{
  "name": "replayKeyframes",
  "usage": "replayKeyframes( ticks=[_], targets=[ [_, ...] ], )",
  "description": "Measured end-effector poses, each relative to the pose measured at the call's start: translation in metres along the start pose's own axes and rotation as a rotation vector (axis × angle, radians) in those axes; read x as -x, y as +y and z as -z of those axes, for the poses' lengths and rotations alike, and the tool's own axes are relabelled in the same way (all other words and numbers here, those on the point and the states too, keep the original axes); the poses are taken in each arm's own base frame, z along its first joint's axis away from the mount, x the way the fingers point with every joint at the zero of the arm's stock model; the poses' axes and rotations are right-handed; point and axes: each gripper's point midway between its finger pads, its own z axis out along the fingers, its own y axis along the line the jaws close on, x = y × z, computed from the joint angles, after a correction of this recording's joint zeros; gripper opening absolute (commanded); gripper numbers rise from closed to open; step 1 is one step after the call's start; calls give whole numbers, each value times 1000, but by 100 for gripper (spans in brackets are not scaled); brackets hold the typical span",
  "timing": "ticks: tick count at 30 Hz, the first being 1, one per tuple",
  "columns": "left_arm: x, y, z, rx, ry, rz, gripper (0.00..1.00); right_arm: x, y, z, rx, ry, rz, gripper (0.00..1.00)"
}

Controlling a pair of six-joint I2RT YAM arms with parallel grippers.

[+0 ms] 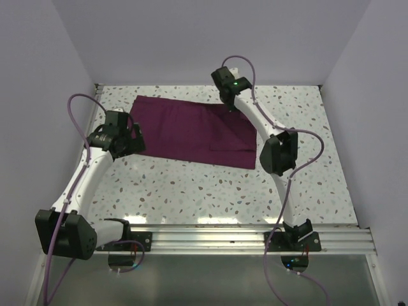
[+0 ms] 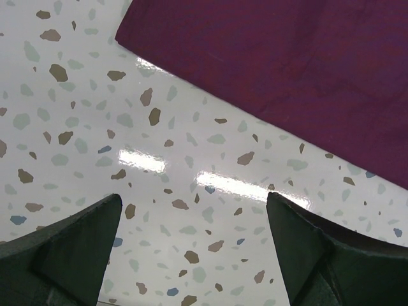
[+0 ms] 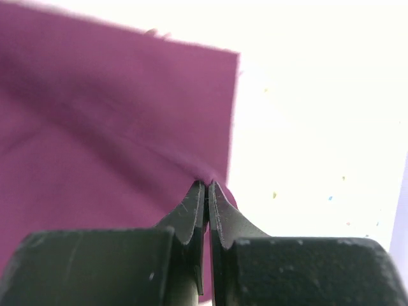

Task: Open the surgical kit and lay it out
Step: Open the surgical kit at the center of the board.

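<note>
From above, the dark magenta cloth wrap [image 1: 185,127] lies flat on the far half of the speckled table [image 1: 191,191], folded into a long rectangle with a flap line showing near its right end. We see no steel tray or instruments here. If they are inside, the folds hide them. The left gripper [image 1: 132,138] sits at the wrap's left end, and the right gripper [image 1: 227,106] reaches down onto its far edge, toward the right.

In the left wrist view, the left gripper [image 2: 193,201] has its jaws spread wide over bare glossy table [image 2: 95,127], holding nothing. The edge of the cloth wrap [image 2: 287,64] runs diagonally just ahead of the fingers, not touched.

In the right wrist view, the right gripper [image 3: 207,186] is pinched tight with a fold of the cloth wrap [image 3: 115,127] caught between the tips, close to the edge below a free corner. The table beyond [image 3: 319,127] is washed out by glare.

We judge the wrap to be light, limp fabric. It will drape and stretch rather than hold its shape, and it may slide on the shiny surface. Edges and corners are the places to take it, pinching a single layer and peeling slowly — any metal pieces inside could shift or spill if it is tugged.
</note>
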Motion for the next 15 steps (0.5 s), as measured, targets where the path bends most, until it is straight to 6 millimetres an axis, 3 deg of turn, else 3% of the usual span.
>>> replayKeyframes(
  ticks=[1,3,4,5,7,10,12,15],
  targets=[
    [0,0,0,0,-1,-1,100,4,-15,-12,-32,-4,-20,21],
    [0,0,0,-1,-1,-1,100,13,-43,-34,-94,-21,-63,48],
    [0,0,0,0,-1,-1,100,17,-57,-43,-129,-28,-79,78],
    [0,0,0,0,-1,-1,100,18,-69,-53,-160,-30,-101,98],
    [0,0,0,-1,1,-1,100,24,-89,-69,-215,-40,-128,99],
    [-2,-1,-2,-2,14,-3,100,26,-98,-83,-235,-44,-157,98],
    [-4,-1,-4,2,27,-5,100,26,-94,-83,-209,-43,-168,95],
    [-5,-1,-5,2,32,-5,100,14,-66,-71,-78,-20,-175,90]
  ],
)
